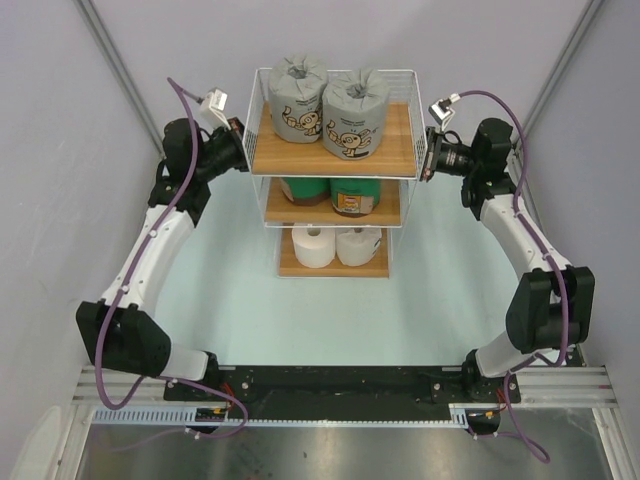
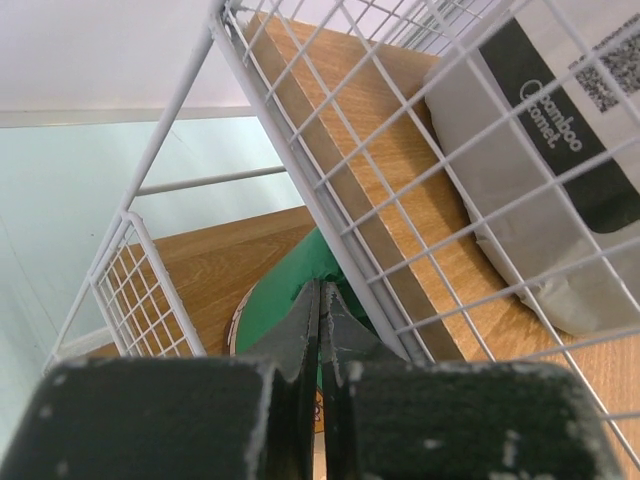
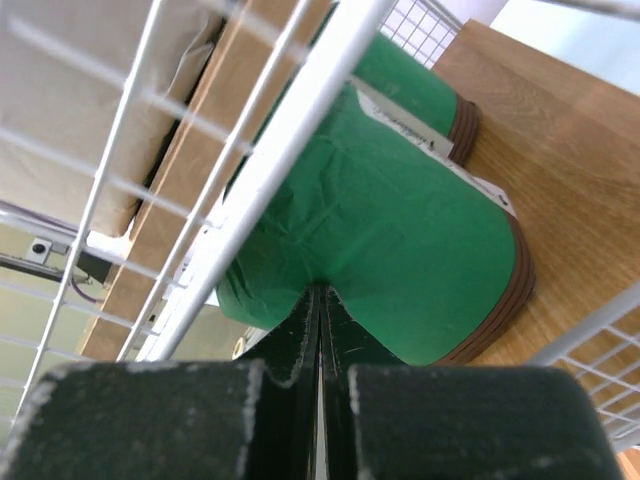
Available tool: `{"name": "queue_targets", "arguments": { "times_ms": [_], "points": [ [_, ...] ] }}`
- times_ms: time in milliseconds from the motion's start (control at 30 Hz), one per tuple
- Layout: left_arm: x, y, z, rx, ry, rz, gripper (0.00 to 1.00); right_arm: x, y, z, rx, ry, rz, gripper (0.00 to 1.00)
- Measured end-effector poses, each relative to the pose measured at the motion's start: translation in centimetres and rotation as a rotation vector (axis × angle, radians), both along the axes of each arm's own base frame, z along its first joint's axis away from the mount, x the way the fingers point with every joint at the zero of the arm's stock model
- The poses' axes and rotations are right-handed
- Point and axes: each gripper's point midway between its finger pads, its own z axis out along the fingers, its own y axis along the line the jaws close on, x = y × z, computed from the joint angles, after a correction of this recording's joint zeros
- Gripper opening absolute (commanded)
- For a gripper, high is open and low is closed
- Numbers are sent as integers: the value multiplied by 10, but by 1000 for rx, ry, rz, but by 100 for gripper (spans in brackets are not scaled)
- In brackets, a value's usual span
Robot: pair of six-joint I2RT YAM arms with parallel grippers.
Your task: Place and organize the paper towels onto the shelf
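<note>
The paper towels (image 1: 355,100) all sit on the shelf (image 1: 400,140), sorted by kind. The two grey rolls (image 1: 298,100) stand side by side on the top board, the two green rolls (image 1: 357,195) on the middle board, and the two white rolls (image 1: 313,245) on the bottom one. We see no roll off the shelf, so we judge the placing done. At most a small straightening of a pair is left, and the arms have yet to draw back.

The left tool (image 1: 235,135) sits just beside the shelf's left wire wall and the right tool (image 1: 428,160) just beside its right wall. Both are clenched on nothing, fingers pressed together. We cannot tell whether either touches the wire. The shelf stands on the pale desk (image 1: 300,320), towards its far side.

Only the overhead view shows all three tiers at once, and only it shows the white pair. The left wrist view looks through the mesh at the printed label on a grey roll's wrapper. Below its shut tool (image 2: 320,295) it shows a green roll (image 2: 285,295). The right wrist view looks up under the top board. There we see the two green rolls lying close together, one (image 3: 400,250) right ahead of the shut tool (image 3: 320,300).
</note>
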Motion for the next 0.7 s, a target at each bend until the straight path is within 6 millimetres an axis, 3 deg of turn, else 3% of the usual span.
{"name": "queue_targets", "arguments": {
  "times_ms": [333,700],
  "points": [
    [-10,0,0,1,-3,3,0,17,-18,0,18,17,-52,0],
    [-11,-1,-1,3,-4,13,0,15,-21,-5,-1,19,-56,0]
  ]
}}
